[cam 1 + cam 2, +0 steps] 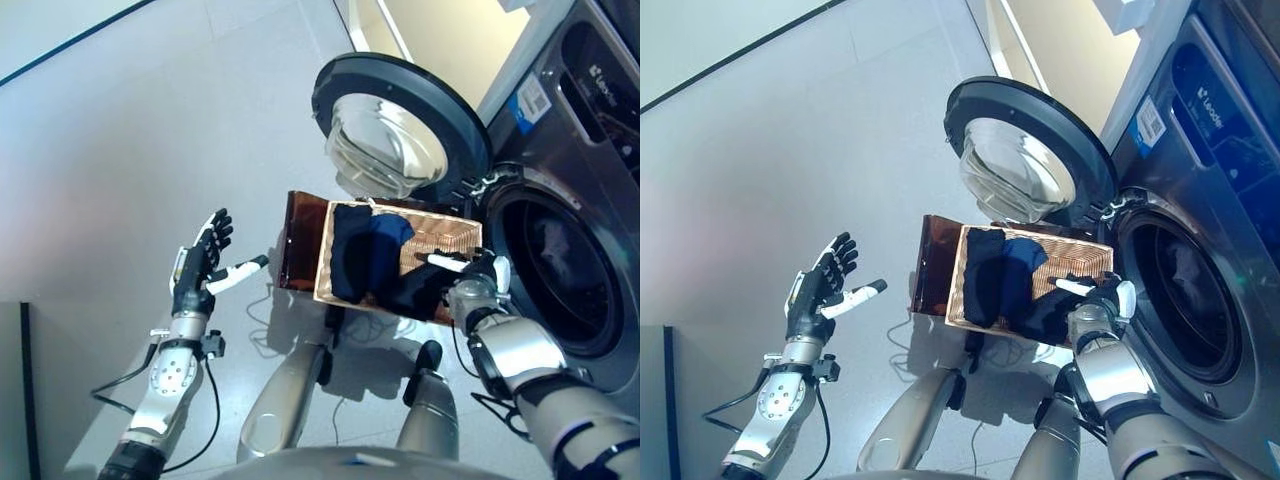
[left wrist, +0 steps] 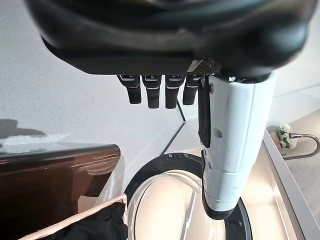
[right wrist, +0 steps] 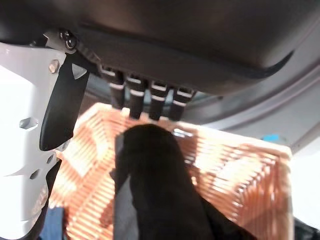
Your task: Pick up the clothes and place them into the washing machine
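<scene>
Hands, nearest items. Left hand [image 1: 197,268]: raised over bare floor [image 1: 120,150] at the left, well apart from everything else, fingers straight and spread, thumb standing out, holding nothing; judged idle, kept clear so as not to block the work on the right. Right hand [image 1: 470,285]: at the near right corner of the basket, just beside the drum opening. Its own wrist view shows the fingers [image 3: 150,102] extended in a row above a raised fold of dark cloth, not wrapped round it; whether the tips touch the cloth cannot be told. Judged to be reaching in for a grasp rather than carrying.

Wicker basket [image 1: 445,232]: woven, light brown, standing on a dark brown stand directly before the machine, presumably so that the transfer is short. A dark brown panel [image 1: 300,240] adjoins its left side.

Clothes [image 1: 370,255]: black and dark blue pieces, heaped in the left and near part of the basket, one black piece draped over the near rim. None yet lifted out.

Washing machine [image 1: 590,120]: far right, grey front. Its round door [image 1: 400,120] is swung fully open to the left, above the basket, leaving the drum [image 1: 560,265] unobstructed. Something dark shows inside the drum; what it is cannot be told.
</scene>
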You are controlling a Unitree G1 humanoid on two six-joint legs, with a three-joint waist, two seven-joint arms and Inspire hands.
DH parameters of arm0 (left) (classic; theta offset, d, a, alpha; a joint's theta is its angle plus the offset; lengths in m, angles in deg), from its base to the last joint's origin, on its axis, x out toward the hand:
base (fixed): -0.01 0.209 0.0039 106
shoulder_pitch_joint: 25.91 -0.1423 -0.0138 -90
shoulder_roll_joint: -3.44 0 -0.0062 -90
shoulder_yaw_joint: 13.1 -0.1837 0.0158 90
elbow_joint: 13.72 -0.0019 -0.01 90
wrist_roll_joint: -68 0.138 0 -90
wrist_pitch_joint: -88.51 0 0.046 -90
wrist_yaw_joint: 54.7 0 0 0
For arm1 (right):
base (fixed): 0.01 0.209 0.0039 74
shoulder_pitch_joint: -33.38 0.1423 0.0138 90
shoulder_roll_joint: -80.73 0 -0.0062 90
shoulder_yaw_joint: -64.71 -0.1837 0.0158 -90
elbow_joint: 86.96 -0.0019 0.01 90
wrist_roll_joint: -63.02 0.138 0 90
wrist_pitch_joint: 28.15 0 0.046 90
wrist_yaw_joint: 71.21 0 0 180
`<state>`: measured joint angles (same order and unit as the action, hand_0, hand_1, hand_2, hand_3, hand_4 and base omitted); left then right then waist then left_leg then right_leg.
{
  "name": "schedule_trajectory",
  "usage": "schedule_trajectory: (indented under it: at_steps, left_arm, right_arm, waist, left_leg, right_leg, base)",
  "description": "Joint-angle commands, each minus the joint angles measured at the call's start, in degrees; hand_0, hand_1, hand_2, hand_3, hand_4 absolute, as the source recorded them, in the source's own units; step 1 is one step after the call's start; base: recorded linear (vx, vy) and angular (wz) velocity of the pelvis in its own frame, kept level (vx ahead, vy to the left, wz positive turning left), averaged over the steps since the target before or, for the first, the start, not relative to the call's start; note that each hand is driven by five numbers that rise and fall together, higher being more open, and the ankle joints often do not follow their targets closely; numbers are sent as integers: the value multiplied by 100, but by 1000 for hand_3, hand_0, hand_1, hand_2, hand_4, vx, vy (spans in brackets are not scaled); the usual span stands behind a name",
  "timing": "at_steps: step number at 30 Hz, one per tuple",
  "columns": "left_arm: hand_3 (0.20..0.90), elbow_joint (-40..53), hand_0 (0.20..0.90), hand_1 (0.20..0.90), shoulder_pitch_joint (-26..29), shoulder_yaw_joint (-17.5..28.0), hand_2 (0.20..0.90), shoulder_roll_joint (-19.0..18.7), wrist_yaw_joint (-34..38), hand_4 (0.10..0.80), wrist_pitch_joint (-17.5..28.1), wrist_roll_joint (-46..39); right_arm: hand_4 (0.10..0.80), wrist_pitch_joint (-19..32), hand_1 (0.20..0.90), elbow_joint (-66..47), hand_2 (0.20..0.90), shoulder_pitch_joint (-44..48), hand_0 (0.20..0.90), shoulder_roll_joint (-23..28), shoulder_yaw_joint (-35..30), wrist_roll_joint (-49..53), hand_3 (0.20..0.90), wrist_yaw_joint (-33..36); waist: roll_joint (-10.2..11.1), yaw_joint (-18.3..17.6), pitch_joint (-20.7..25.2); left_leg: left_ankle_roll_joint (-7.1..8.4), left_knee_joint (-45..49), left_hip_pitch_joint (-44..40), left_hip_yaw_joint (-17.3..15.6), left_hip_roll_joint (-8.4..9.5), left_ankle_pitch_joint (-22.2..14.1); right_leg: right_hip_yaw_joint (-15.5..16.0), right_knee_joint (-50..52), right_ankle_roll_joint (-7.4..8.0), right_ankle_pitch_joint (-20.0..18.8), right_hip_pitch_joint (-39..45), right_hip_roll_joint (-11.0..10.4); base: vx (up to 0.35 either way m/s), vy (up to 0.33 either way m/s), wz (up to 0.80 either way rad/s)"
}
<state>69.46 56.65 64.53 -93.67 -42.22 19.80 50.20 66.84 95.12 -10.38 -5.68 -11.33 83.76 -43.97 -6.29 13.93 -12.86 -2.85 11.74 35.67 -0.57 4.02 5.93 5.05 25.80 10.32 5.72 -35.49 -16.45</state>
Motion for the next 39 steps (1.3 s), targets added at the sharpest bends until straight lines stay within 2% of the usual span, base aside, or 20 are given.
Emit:
schedule_trajectory:
  at_steps: [1,21,24,30,31,39]
  left_arm:
    - [900,561,900,900,281,366,900,-5,53,800,368,92]
    - [900,556,900,900,655,362,900,257,398,800,442,283]
    - [900,636,900,900,678,372,900,257,446,800,439,323]
    - [900,784,900,900,852,467,900,335,702,800,479,370]
    - [900,782,900,900,897,509,900,343,779,800,495,390]
    - [900,821,900,900,828,600,900,364,1010,800,576,306]
  right_arm:
    - [800,53,900,-125,900,42,900,324,207,-124,900,30]
    - [800,57,900,-139,900,196,900,183,117,147,900,43]
    - [800,50,900,-113,900,242,900,213,105,185,900,70]
    - [800,31,900,-11,900,357,900,350,-20,326,900,129]
    - [300,38,200,-19,200,405,200,363,-14,327,200,139]
    - [300,33,200,-43,200,612,200,363,58,191,200,326]
  waist:
    - [121,141,-167]
    - [196,539,-585]
    - [168,594,-618]
    - [-36,697,-730]
    - [-54,702,-710]
    - [-37,632,-639]
  left_leg:
    - [331,777,822,113,9,-865]
    - [335,1227,1594,285,94,-945]
    - [342,1272,1720,322,126,-939]
    - [316,1622,2129,398,238,-997]
    - [309,1696,2193,400,243,-1025]
    - [282,1689,2095,273,152,-1071]
  right_leg:
    - [210,-1198,-586,-287,529,125]
    - [420,-633,-677,-42,-52,38]
    - [467,-547,-692,2,-166,23]
    - [440,250,-783,304,-721,-7]
    - [413,377,-804,363,-827,-11]
    - [300,386,-805,332,-857,-8]
  base:
    - [0,7,15]
    - [6,4,10]
    - [-3,2,9]
    - [-6,26,32]
    - [24,65,35]
    - [18,44,-4]
